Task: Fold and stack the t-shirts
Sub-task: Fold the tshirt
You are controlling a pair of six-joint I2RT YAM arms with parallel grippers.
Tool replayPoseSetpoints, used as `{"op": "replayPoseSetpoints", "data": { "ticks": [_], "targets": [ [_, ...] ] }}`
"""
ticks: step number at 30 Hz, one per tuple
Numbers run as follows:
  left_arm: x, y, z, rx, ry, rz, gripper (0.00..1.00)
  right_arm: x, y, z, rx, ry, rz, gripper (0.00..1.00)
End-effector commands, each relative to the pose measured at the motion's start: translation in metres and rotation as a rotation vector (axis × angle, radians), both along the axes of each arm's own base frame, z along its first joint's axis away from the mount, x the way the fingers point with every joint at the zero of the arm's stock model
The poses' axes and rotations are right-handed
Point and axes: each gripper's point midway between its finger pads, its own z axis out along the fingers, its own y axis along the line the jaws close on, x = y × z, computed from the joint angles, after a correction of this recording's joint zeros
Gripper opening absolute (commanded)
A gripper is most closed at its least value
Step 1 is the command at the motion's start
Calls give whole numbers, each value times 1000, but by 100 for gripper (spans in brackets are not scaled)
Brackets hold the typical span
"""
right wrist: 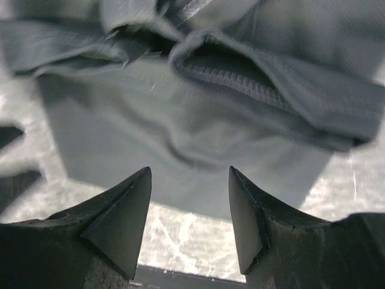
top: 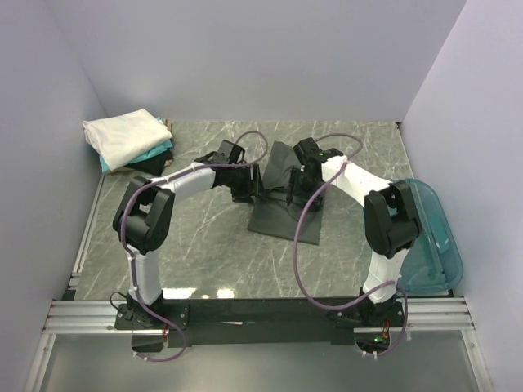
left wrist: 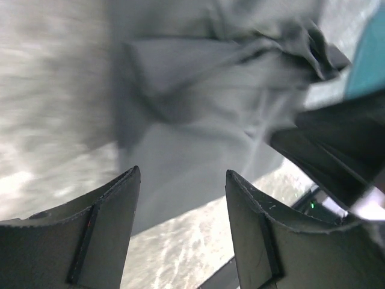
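The dark charcoal-grey t-shirt (top: 282,204) lies partly folded and rumpled at the table's middle. It also shows in the left wrist view (left wrist: 198,120) and in the right wrist view (right wrist: 198,120), where its ribbed collar faces me. My left gripper (top: 255,186) hangs over the shirt's left edge, open and empty (left wrist: 182,180). My right gripper (top: 292,194) hangs over the shirt's middle, open and empty (right wrist: 189,177). A stack of folded shirts sits at the back left: white (top: 124,135) on top, teal (top: 157,152) under it, black (top: 151,166) at the bottom.
A translucent blue plastic tub (top: 429,237) stands at the right edge of the marble table (top: 204,253). White walls close the left, back and right sides. The black mounting rail (top: 261,310) runs along the near edge.
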Motion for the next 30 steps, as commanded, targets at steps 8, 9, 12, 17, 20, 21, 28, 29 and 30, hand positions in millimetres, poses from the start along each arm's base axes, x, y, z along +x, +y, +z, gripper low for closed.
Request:
{"op": "replayPoseSetpoints", "data": {
  "ticks": [8, 9, 12, 17, 20, 21, 28, 29, 30],
  "targets": [
    [-33, -29, -11, -70, 29, -129, 64, 26, 4, -18, -19, -3, -5, 61],
    [-35, -29, -14, -69, 39, -131, 64, 28, 2, -22, -34, 2, -12, 61],
    [-41, -25, -29, -44, 77, -130, 63, 33, -5, -26, -68, -3, -37, 61],
    [-51, -15, -54, 2, 114, -139, 63, 48, -12, -27, -75, -25, -80, 61],
    [-57, -8, -66, 36, 130, -142, 63, 60, -17, -27, -104, -45, -100, 61],
    [-56, -6, -68, 48, 127, -138, 63, 64, -18, -25, -108, -53, -105, 61],
    [-60, -1, -70, 70, 128, -144, 63, 100, -29, -10, -126, -131, -167, 61],
    [-59, -1, -69, 70, 125, -144, 63, 109, -32, -6, -121, -144, -185, 61],
    [-60, -1, -69, 70, 125, -144, 63, 113, -34, -4, -119, -149, -192, 61]
  ]
}}
